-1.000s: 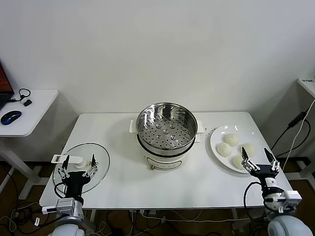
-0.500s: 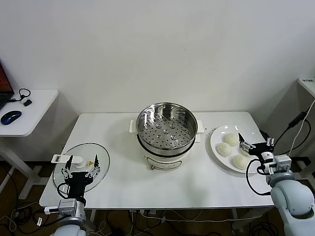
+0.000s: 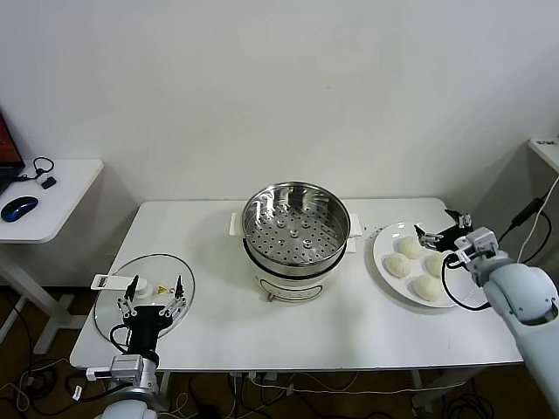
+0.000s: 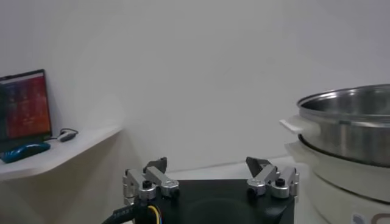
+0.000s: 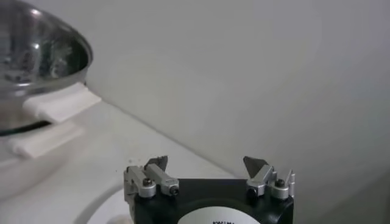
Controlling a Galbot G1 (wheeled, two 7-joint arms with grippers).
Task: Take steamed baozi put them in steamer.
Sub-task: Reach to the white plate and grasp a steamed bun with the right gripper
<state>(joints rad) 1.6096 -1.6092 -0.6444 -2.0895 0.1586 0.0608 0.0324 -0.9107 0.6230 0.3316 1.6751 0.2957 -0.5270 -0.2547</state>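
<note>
The steamer point(image 3: 295, 234) stands in the middle of the white table point(image 3: 218, 323), a shiny steel basket with a holed floor on a white pot base. Nothing lies in the basket. To its right, near the table's right edge, a flat white plate point(image 3: 383, 262) carries all four steamed baozi point(image 3: 398, 265), grouped close together. The right gripper point(image 3: 439, 230) hovers over the far side of the plate, well above the buns, its jaws spread wide and holding nothing. On the left near corner of the table a round glass lid point(image 3: 122, 284) with a white handle lies flat. The left gripper point(image 3: 155, 291) sits above the lid's near edge with its jaws open and empty. A separate side table point(image 3: 61, 196) at far left bears a blue mouse point(image 3: 18, 208).
</note>
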